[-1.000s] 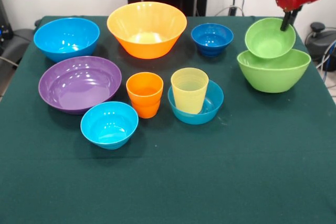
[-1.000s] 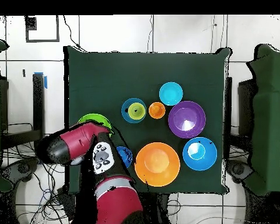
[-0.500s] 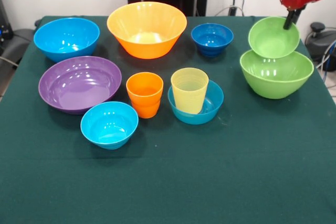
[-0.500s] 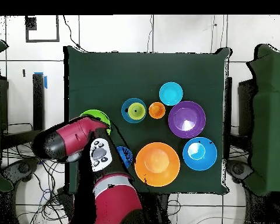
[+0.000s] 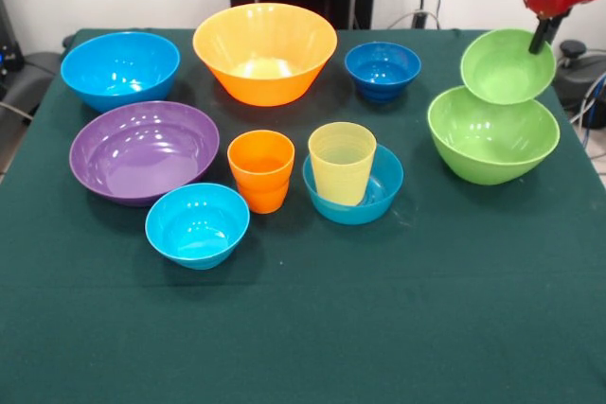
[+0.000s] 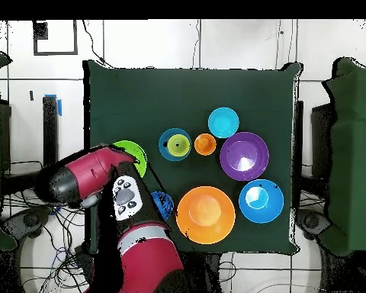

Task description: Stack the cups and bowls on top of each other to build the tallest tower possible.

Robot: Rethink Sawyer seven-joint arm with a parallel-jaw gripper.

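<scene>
Green table (image 5: 398, 328), small lime bowl (image 5: 505, 67) under end effector (image 5: 540, 42)

No readable text, label, brand, number or sign shows in either view.

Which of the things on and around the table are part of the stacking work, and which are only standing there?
Part of the job:
orange cup
yellow cup, standing in a light blue bowl
the other light blue bowl
small green bowl, held by the gripper
large green bowl
purple bowl
blue bowl
large orange bowl
dark blue bowl

Just there:
green table cover
</scene>
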